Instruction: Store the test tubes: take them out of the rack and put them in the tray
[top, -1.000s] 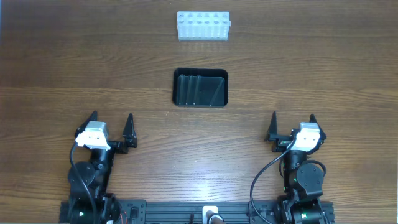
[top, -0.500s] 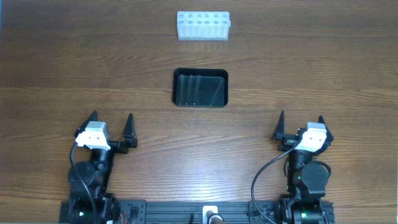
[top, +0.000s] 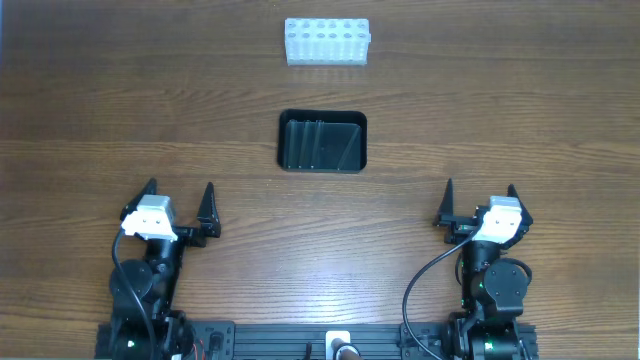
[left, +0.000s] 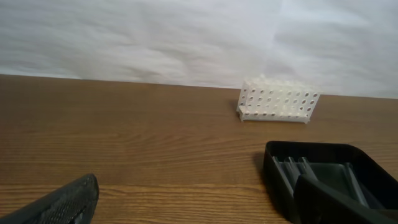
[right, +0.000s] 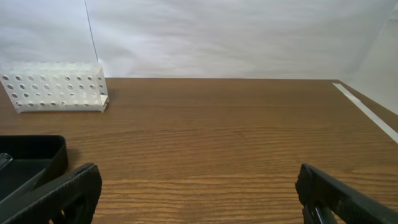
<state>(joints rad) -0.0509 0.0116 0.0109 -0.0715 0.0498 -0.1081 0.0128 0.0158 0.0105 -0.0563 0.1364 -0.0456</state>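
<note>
Left hand (top: 180, 186) sits near-left on the brown wooden desk (top: 90, 110), fingers spread wide, holding nothing; right hand (top: 480, 187) near-right, likewise spread; black rectangular plastic tray (top: 281, 140) mid-desk, clear test tubes (top: 318, 145) lying inside; white perforated plastic rack (top: 327, 42) stands beyond it.

Overhead; low wrist views toward rack (left: 277, 102)

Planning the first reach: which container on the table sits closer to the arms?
The black rectangular plastic tray, mid-table; the white perforated plastic rack stands beyond it, near the far edge.
</note>
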